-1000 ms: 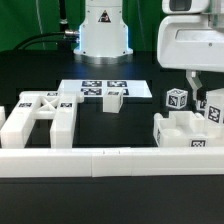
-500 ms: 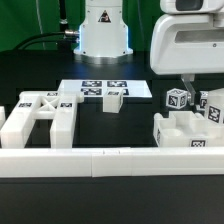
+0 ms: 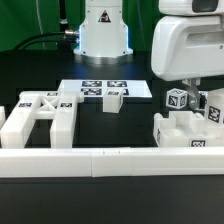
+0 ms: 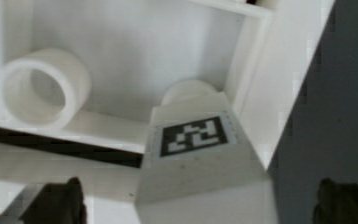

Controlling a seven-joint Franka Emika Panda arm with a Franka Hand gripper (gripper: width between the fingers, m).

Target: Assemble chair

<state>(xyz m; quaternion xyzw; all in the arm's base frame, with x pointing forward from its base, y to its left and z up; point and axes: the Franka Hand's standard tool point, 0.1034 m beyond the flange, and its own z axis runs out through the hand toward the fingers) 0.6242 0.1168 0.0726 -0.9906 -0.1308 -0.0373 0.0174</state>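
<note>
The chair is in loose white parts. A square post with a tag [image 4: 197, 140] stands between my open gripper [image 4: 208, 207], with one dark fingertip [image 4: 51, 205] on each side and not touching it. Behind the post is a framed slab with a round ring [image 4: 43, 88]. In the exterior view my gripper [image 3: 192, 88] hangs over the right-hand cluster of parts [image 3: 180, 132], beside a tagged block [image 3: 177, 99]. Its fingers show below the white hand. A large H-shaped part [image 3: 38, 116] lies at the exterior view's left, and a small tagged block [image 3: 113, 99] lies mid-table.
The marker board [image 3: 95, 88] lies flat in front of the robot base [image 3: 103, 30]. A long low white rail [image 3: 110, 160] runs across the front of the table. The table top is black.
The arm has shifted a little toward the exterior view's left over the right-hand parts. The jaws stay open and no part has moved.
</note>
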